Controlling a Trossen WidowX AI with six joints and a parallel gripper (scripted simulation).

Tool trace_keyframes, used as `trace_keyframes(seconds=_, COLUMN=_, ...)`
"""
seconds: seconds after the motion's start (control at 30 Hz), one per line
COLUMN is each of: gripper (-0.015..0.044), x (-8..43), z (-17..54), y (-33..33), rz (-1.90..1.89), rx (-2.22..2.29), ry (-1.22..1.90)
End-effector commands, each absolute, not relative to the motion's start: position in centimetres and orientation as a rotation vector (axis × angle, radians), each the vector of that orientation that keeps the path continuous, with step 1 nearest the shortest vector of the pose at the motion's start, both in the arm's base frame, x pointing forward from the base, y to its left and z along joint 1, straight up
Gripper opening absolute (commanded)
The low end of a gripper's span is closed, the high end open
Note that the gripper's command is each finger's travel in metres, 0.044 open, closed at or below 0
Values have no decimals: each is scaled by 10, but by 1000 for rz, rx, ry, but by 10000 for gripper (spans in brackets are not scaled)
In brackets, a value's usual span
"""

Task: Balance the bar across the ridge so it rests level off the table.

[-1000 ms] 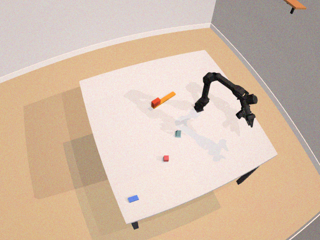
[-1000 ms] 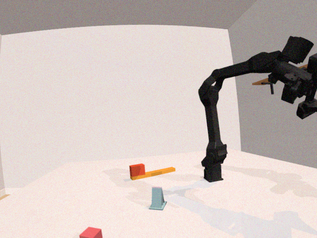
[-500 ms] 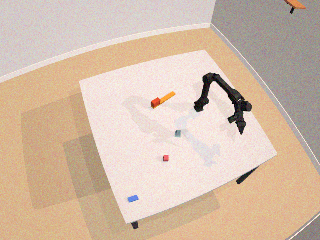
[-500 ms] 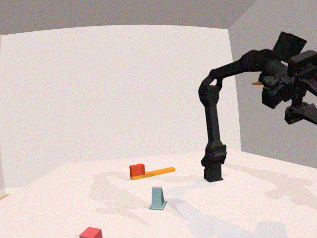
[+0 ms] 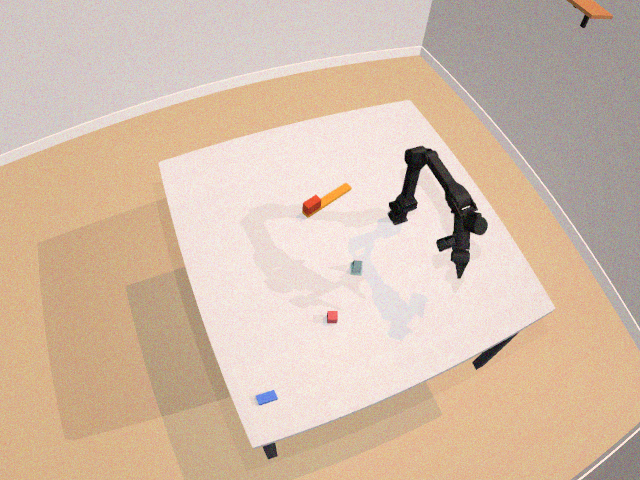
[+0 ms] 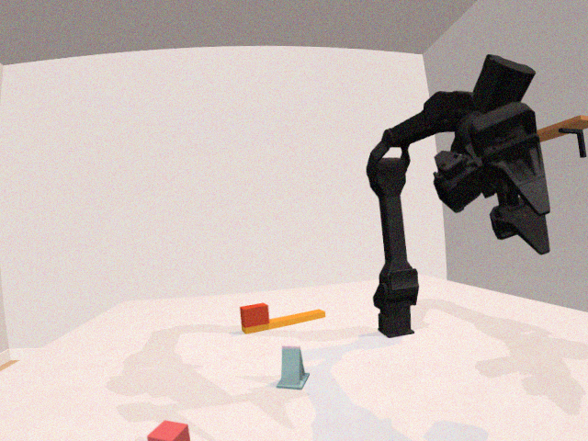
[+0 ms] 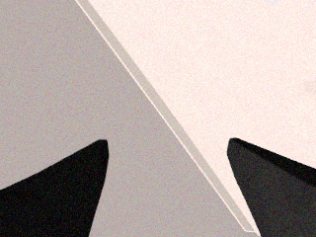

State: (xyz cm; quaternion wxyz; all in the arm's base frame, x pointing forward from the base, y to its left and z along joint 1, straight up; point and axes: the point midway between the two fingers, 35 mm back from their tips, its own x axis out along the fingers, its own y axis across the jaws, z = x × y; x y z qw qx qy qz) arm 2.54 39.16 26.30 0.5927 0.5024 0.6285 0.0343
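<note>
The orange bar (image 5: 336, 195) (image 6: 298, 319) lies on the table, with a red block (image 5: 311, 205) (image 6: 254, 315) on its left end. The teal ridge (image 5: 356, 267) (image 6: 291, 367) stands upright on the table, apart from the bar, and nothing rests on it. My gripper (image 5: 459, 274) (image 6: 546, 232) (image 7: 168, 143) is open and empty. It is raised above the right part of the table, far to the right of the bar and the ridge. The wrist view shows neither the bar nor the ridge, only wall, a skirting line and pale surface beyond the fingers.
A small red cube (image 5: 332, 317) (image 6: 168, 431) lies on the table (image 5: 289, 351) in front of the ridge. A flat blue block (image 5: 266, 397) lies near the table's front left corner. The arm's base stands right of the bar. An orange shelf (image 5: 592, 9) is on the right wall.
</note>
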Motion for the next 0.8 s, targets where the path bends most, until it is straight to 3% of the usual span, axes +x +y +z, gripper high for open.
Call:
trace_keyframes(seconds=0.0, gripper=315, x=43, z=259, y=388, rz=35, rx=1179, ry=1441)
trace_keyframes(seconds=0.77, gripper=315, x=156, z=239, y=345, rz=-207, rx=1252, ry=1279)
